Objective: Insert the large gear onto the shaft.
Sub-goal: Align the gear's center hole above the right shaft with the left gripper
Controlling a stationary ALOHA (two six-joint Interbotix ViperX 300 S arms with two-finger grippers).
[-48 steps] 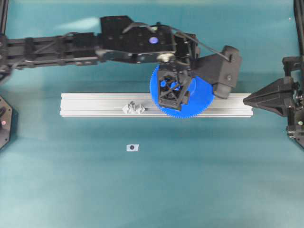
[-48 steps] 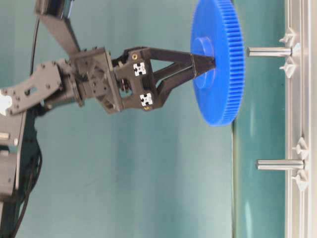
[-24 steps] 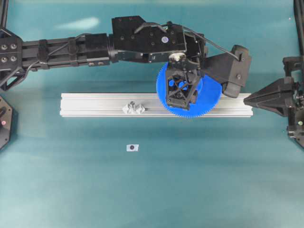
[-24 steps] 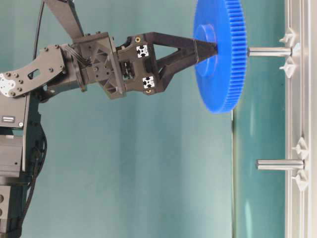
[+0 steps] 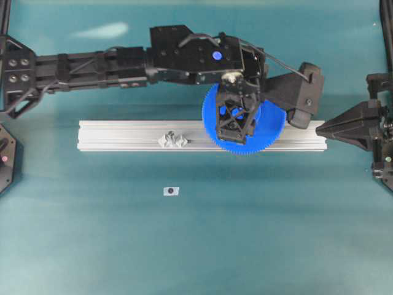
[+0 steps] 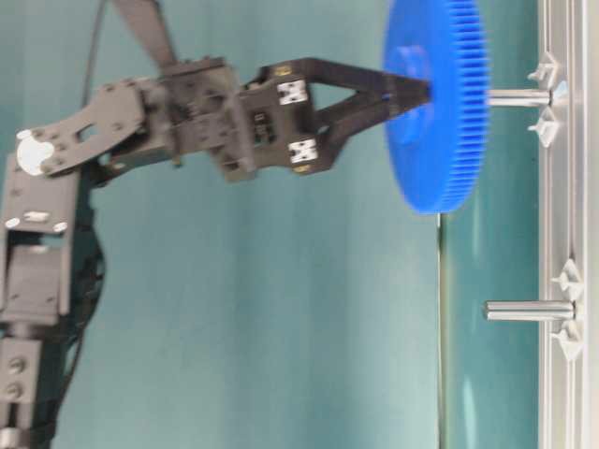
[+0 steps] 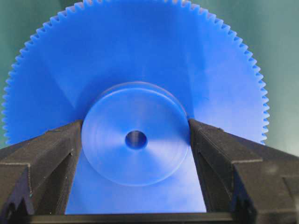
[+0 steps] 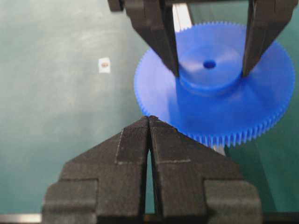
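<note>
Large gear (image 6: 435, 103) — pinched by its hub in the left gripper (image 7: 135, 140), now lowered closer over the shaft (image 6: 518, 96), whose tip meets its underside, seating apparently imminent — right gripper (image 8: 148, 122) parked aside, jaws pressed together.

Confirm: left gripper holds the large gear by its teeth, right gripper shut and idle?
Not quite. The left gripper holds the large gear by its raised hub, one finger on each side, not by the teeth; the left wrist view shows it. The rest stands: the right gripper is shut and holds nothing.
</note>
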